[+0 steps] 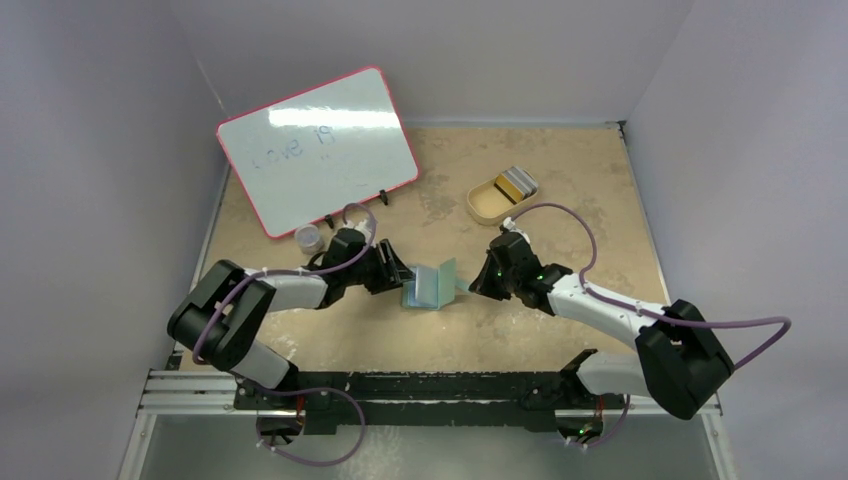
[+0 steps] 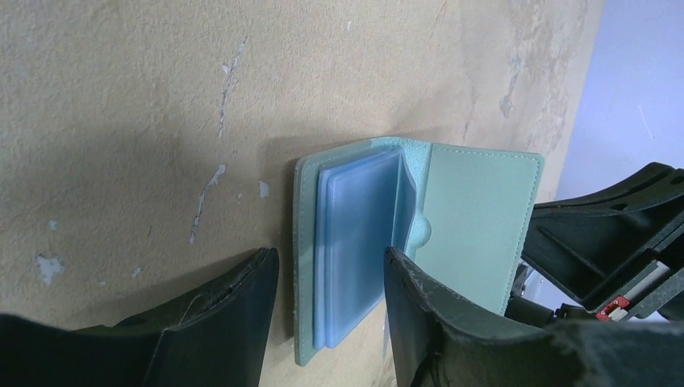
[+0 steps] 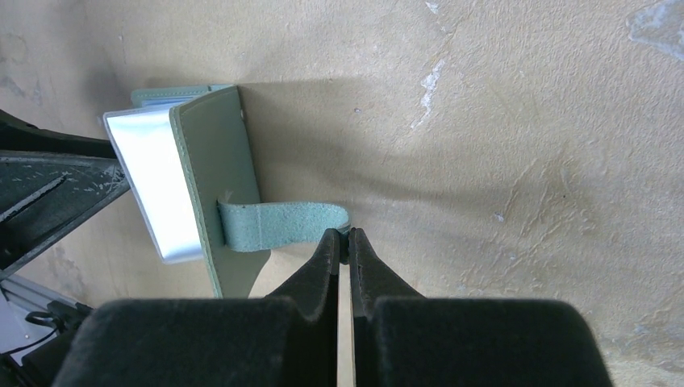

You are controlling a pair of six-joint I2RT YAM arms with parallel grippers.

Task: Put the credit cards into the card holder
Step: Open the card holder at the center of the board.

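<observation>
Left tool (image 2: pixel 331 266): fingers apart, straddling the near edge of the card holder (image 2: pixel 484 218).
Right tool (image 3: pixel 348 239): pinched together on the holder's strap tab.
Card holder: open, blue pockets showing, one cover raised, middle of desk (image 1: pixel 560 250), between both tools.
Credit cards (image 1: pixel 516 183): gold and grey, in tan tray (image 1: pixel 484 206), farther right.
Whiteboard (image 1: pixel 318 150): back left.
</observation>
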